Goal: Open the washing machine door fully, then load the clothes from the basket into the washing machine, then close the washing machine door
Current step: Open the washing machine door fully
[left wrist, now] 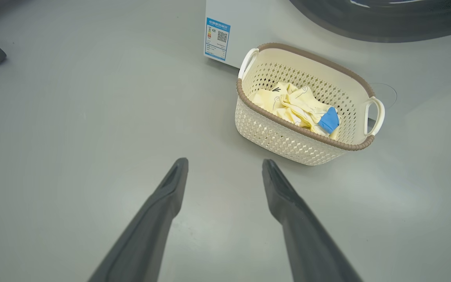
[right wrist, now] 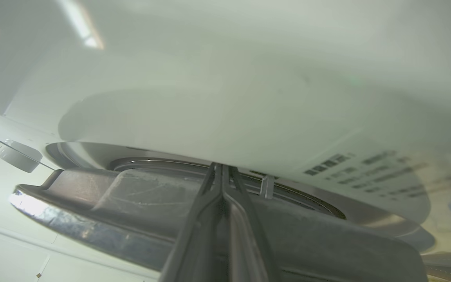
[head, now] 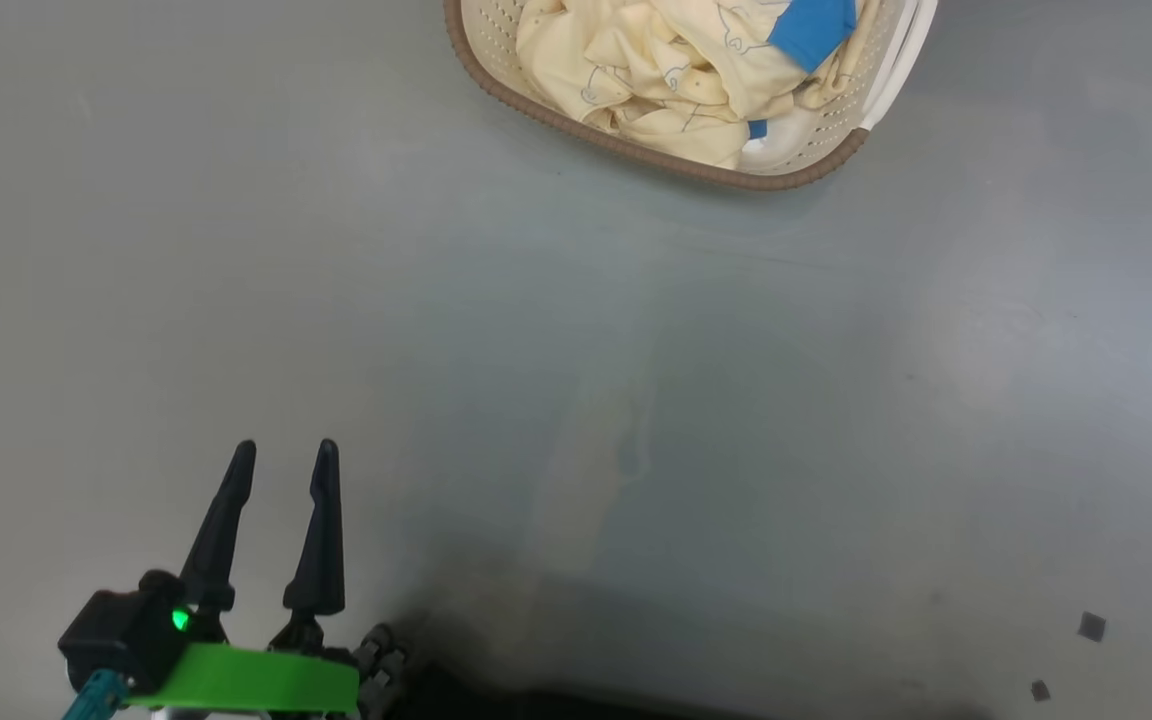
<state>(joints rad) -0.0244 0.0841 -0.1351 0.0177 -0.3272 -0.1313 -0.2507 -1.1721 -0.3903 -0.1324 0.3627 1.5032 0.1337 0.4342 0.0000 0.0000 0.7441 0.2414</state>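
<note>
Plain glossy grey floor [head: 576, 400] all over. The basket [head: 484, 35] sits on it at top center, clothes [head: 656, 70] inside, just beside the white washing machine [left wrist: 249, 23]. Left hand [head: 286, 448] is released at lower left. Right hand [right wrist: 222, 168] is clenched, tips at the washing machine door [right wrist: 131, 203].

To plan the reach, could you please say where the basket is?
The basket sits on the floor just before the washing machine, right of its label in the left wrist view, ahead of the open left gripper.

QR code [left wrist: 222, 36] on label sticker [left wrist: 217, 38] of washing machine [left wrist: 257, 23]; txt too small, maybe Chinese.
</note>
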